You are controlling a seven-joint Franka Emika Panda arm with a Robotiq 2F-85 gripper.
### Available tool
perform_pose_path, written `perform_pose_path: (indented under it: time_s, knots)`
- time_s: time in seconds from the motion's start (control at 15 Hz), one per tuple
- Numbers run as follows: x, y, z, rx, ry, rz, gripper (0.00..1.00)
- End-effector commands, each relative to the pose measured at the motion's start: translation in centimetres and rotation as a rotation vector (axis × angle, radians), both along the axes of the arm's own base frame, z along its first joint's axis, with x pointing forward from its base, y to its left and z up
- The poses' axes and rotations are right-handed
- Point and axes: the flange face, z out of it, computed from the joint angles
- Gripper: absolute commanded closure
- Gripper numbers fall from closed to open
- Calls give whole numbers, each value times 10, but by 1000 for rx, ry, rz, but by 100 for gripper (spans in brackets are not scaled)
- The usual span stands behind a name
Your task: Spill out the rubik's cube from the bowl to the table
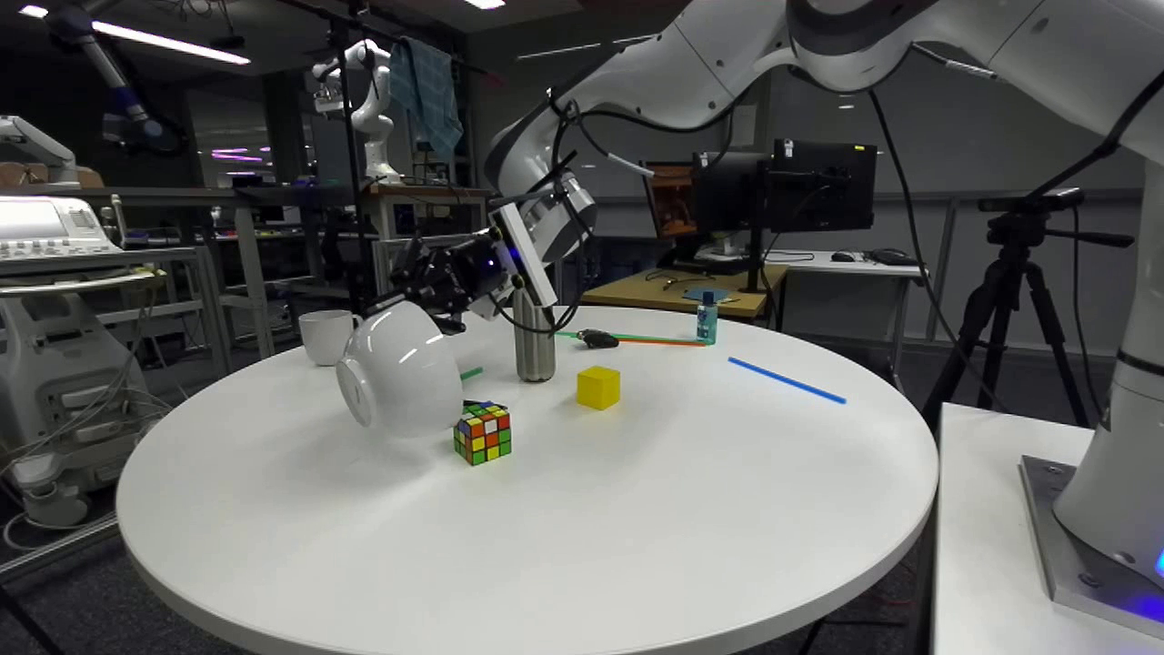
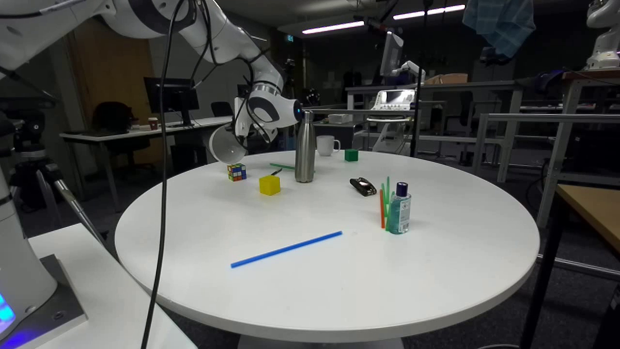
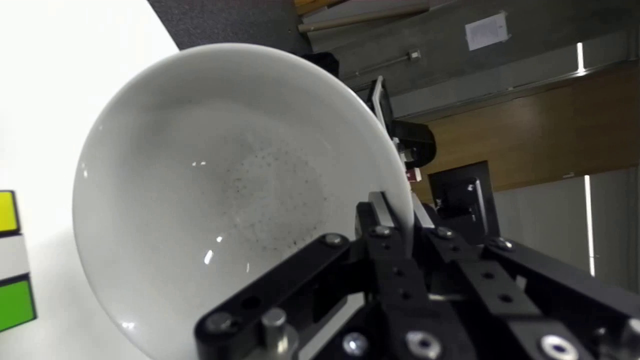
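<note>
1. Your rubik's cube (image 1: 483, 434) sits flat on one face, with sides that look equal in length; in an exterior view it shows you its top, one broad side and a narrower one.
2. Your bowl (image 1: 405, 364) is tipped far over: in an exterior view its foot (image 1: 357, 393) faces the lower left, and in the wrist view you look straight into its inside (image 3: 240, 175).
3. The round white table (image 1: 591, 546) also carries a yellow block (image 1: 598, 387), a steel bottle (image 2: 305, 150), a white mug (image 2: 325, 145), a green block (image 2: 351, 155) and a long blue stick (image 2: 286, 249).
4. Around it you have monitors (image 1: 841, 168), a tripod (image 1: 1012, 238) and ceiling lights (image 1: 171, 43).
5. Your claw (image 3: 402, 210) is clamped on the bowl's rim, one finger inside the wall and one outside.
6. The cube rests on the table, lower than the claw and just beside the bowl; in the wrist view part of it shows at the left edge, across the bowl from the claw. You cannot tell whether cube and bowl touch.
</note>
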Motion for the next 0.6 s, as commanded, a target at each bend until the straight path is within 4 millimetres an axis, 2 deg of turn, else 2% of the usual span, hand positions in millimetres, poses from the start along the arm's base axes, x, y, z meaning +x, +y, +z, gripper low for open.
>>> perform_pose_path:
  time_s: [0.0,0.27,0.53]
  knots:
    - [7,8,15,-122,0,38,97]
    - [5,14,13,-205,11,81,97]
    - [5,18,21,-267,5,118,97]
